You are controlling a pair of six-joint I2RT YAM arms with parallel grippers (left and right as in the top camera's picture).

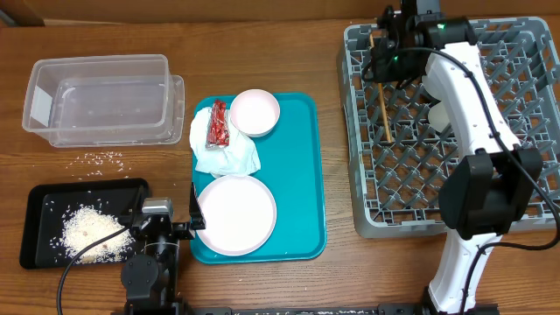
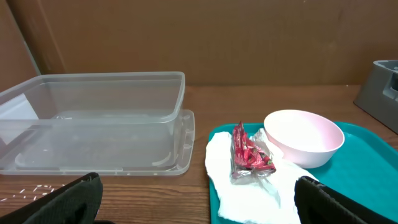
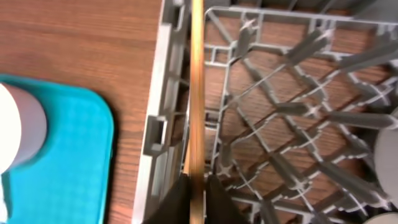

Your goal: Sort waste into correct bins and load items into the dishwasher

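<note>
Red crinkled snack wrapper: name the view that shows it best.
Left wrist: the red crinkled snack wrapper fills the near middle, lying on the crumpled white paper napkin. Overhead shows it small; right wrist misses it.

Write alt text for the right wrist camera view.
A wooden chopstick runs straight up the frame, held at the bottom by the dark fingers of the tool, along the left wall of the grey dish rack. At left, a teal tray corner carries a pale dish.
</note>
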